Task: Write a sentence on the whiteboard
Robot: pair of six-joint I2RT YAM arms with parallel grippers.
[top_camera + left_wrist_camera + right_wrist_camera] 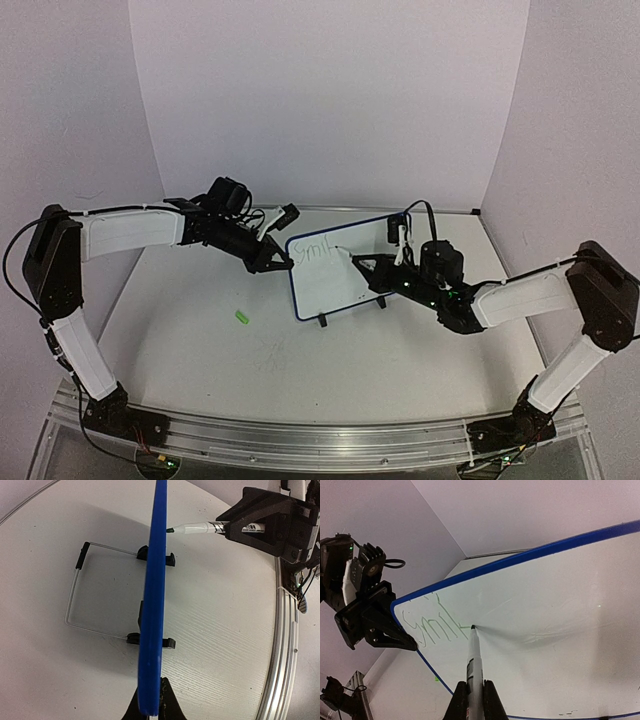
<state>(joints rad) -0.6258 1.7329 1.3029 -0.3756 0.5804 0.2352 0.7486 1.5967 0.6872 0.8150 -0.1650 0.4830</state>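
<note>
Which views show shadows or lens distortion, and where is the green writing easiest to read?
Top external: even, soft light; the sentence on the whiteboard is small and faint. Left wrist: the wide lens curves the table rail; the whiteboard is edge-on, its shadow falling left. Right wrist: writing clearest; the marker tip casts a dark shadow rightward.

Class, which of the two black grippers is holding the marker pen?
The right gripper: it grips the white marker pen, tip on the blue-framed whiteboard. The left gripper clamps the board's edge instead.
</note>
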